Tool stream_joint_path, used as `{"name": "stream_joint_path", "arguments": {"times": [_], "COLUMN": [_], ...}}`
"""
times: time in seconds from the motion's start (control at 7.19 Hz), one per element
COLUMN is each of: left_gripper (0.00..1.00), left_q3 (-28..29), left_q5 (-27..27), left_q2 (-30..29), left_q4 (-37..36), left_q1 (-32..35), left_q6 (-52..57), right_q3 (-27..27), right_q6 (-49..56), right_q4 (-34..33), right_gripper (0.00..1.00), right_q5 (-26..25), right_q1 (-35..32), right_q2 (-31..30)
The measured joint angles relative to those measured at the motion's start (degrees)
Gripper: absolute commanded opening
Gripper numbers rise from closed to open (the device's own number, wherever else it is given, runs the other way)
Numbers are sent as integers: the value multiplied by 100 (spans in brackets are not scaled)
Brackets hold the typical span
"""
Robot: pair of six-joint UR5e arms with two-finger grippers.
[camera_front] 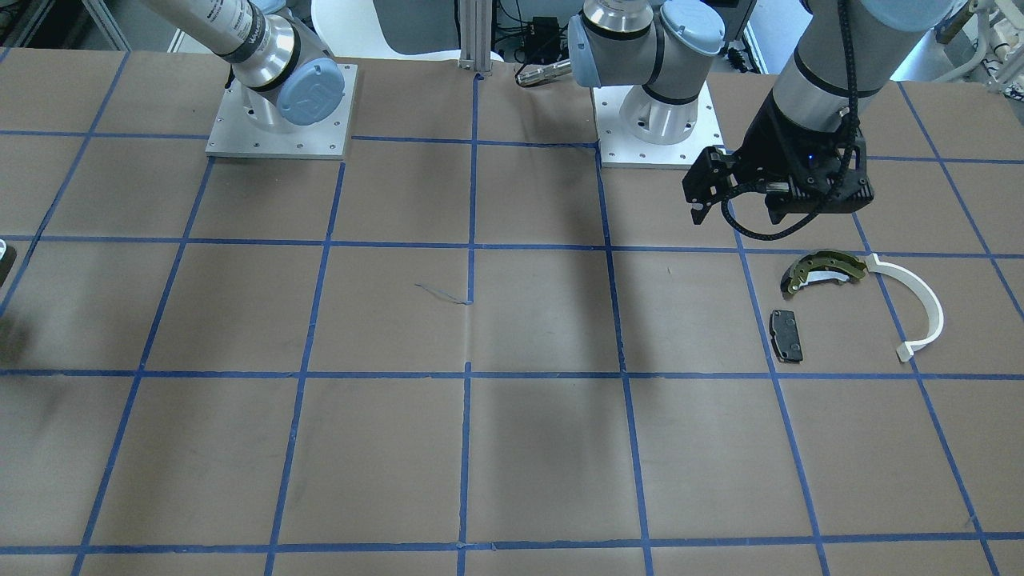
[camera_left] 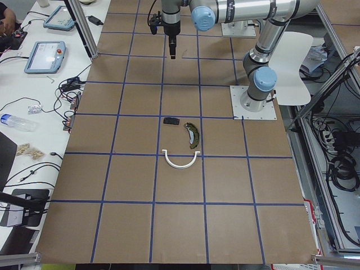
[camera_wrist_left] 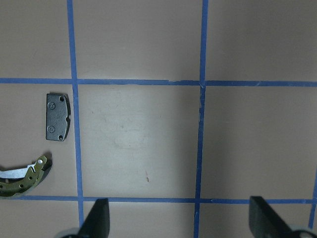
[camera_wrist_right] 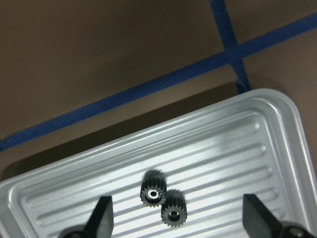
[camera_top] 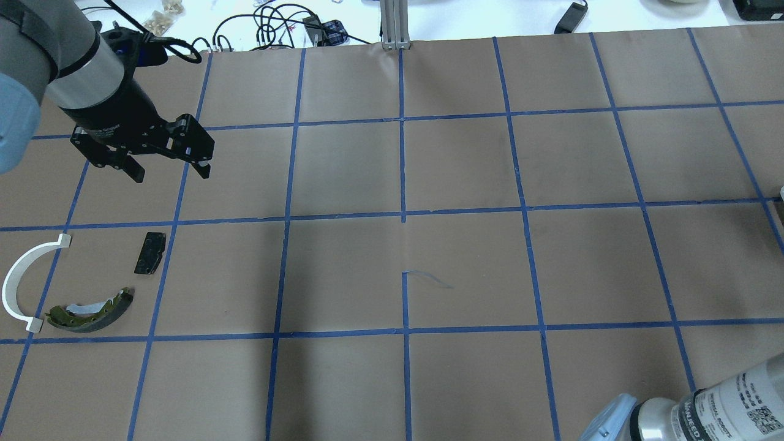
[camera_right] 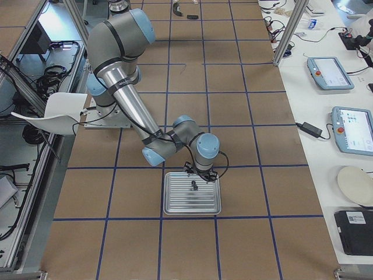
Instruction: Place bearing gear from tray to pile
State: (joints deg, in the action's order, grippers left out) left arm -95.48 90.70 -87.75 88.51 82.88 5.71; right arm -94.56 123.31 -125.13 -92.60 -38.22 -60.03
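Note:
Two small black bearing gears (camera_wrist_right: 152, 191) (camera_wrist_right: 173, 210) lie side by side in the ribbed silver tray (camera_wrist_right: 247, 129). My right gripper (camera_wrist_right: 178, 220) is open and hangs just above them; the exterior right view shows it over the tray (camera_right: 193, 204). The pile lies far off on my left: an olive-and-black brake shoe (camera_top: 92, 309), a black pad (camera_top: 150, 252) and a white arc (camera_top: 18, 282). My left gripper (camera_top: 168, 174) is open and empty, hovering above the table to the right of the pad. The left wrist view shows the pad (camera_wrist_left: 57, 117) and the shoe (camera_wrist_left: 22, 177).
The two arm bases (camera_front: 280, 112) (camera_front: 656, 120) stand on the robot's edge of the table. An aluminium post (camera_top: 395, 24) stands at the far edge. Tablets (camera_right: 329, 73) and cables lie on the white side bench beyond it.

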Motion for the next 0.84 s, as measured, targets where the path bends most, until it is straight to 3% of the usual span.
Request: {"name": "stream_joint_path", "arguments": {"times": [0.28,0.84], "left_gripper": [100,100], "left_q3": [-5,-6], "left_q5": [0,0], "left_q2": [3,-1], "left_q4": [1,0], "left_q1": [8,33], "left_q6": [-4,-13], "right_q3": [-156,-524], "right_q6": [498,942], "right_q4": [-143,-602], "right_gripper": [89,65], "right_q5": [151,-173], "right_q1": [12,113], "right_q2": [67,57]}}
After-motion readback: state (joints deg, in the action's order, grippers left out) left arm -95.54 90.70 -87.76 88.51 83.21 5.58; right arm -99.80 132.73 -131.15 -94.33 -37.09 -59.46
